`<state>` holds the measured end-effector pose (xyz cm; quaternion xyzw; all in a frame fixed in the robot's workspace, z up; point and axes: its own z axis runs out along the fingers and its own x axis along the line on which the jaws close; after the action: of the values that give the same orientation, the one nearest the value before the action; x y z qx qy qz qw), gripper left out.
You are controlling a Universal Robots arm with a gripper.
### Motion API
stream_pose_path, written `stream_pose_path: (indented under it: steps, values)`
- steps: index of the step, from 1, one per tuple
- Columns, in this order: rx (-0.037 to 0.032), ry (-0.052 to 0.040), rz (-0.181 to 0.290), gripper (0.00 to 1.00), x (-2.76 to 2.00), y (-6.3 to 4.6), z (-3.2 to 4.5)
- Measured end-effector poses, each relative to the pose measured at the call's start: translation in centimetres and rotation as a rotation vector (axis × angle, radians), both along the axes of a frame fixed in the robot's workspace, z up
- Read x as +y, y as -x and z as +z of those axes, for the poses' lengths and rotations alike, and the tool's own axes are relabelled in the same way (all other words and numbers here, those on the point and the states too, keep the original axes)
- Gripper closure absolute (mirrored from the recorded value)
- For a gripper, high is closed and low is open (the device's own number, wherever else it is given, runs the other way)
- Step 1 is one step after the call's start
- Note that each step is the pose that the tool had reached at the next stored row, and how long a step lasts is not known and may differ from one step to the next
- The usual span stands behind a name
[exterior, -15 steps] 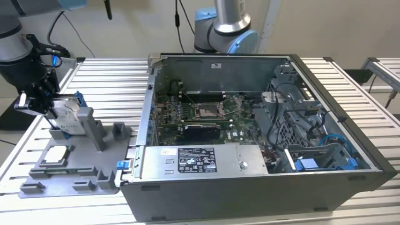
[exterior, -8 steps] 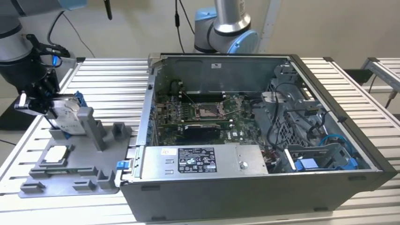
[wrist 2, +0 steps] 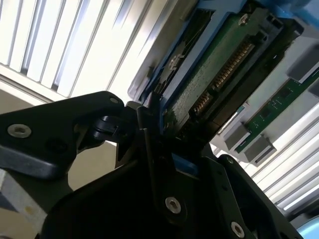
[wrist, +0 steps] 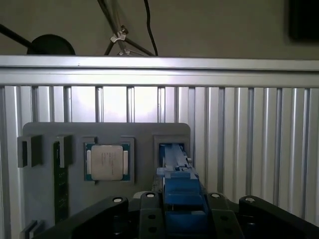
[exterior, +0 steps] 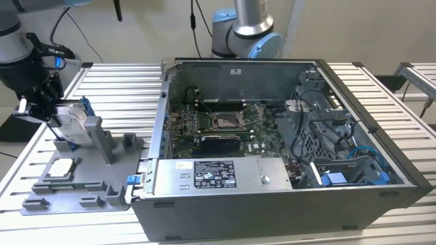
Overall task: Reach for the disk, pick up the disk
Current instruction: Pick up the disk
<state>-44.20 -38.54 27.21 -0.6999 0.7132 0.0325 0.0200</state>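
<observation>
Slatted bench [exterior: 116,81] carries open computer case [exterior: 272,214], grey tray [exterior: 76,191]; disk [exterior: 70,124] upright on edge over tray slot, exterior view's left; gripper [exterior: 49,113] clamped on disk's blue-framed edge; chip [exterior: 63,166] in tray recess

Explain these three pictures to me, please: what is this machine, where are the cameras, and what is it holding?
The machine is a robot arm ending in a black gripper, its mechanical hand. The exterior view comes from a camera off the arm; both wrist views come from cameras riding on the arm. On the slatted metal table sit an open computer case and a grey holder tray with a square silver chip in one pocket. The gripper is closed on the disk, a hard drive in a blue bracket, standing on edge at the tray. The second wrist view shows its green circuit-board side; the first wrist view shows its blue edge.
</observation>
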Motion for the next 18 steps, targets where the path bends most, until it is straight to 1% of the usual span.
stream_pose_path:
  steps: [8,18]
  values:
    - [0.0000,0.0000,0.000,1.00,0.00,0.0,1.24]
    - [0.0000,0.0000,0.000,1.00,0.00,0.0,2.25]
